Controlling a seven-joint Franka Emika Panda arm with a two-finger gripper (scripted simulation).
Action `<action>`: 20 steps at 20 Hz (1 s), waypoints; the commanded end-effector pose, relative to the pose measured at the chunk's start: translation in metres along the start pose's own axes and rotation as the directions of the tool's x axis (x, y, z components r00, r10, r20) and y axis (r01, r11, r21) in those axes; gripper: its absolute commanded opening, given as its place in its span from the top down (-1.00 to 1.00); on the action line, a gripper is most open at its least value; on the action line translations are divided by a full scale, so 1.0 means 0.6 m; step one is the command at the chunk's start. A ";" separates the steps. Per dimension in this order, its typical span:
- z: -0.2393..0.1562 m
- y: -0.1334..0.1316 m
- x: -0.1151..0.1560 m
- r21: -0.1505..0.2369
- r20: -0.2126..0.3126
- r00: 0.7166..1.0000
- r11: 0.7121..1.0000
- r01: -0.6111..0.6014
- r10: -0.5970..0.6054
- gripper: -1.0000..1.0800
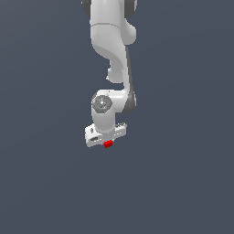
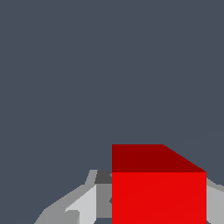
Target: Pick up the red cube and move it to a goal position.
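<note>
red cube [image 2: 158, 197] between gripper [image 1: 107, 140] fingers

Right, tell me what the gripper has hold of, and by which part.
The gripper appears shut on the red cube, a finger flanking each of two opposite side faces; actual contact is not clearly shown.

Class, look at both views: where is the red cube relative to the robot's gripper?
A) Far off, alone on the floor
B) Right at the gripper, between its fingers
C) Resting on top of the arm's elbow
B: the red cube sits directly under the gripper, and in the wrist view it fills the space between the fingers.
</note>
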State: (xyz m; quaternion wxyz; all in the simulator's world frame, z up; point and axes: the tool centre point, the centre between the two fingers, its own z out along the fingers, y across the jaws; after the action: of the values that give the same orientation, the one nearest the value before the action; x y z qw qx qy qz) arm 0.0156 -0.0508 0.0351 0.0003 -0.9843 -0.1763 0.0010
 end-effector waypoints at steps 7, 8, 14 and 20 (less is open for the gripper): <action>-0.096 -0.050 0.011 -0.001 -0.002 1.000 1.000 0.001 -0.001 1.00; -0.112 -0.059 0.013 -0.001 -0.002 1.000 1.000 0.001 -0.001 1.00; -0.221 -0.116 0.026 -0.002 -0.001 1.000 1.000 0.001 -0.001 1.00; -0.327 -0.171 0.040 -0.002 -0.001 1.000 1.000 0.002 -0.002 1.00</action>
State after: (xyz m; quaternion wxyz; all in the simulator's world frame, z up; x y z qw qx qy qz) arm 0.0040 0.0457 0.2159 -0.0006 -0.9841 -0.1776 -0.0001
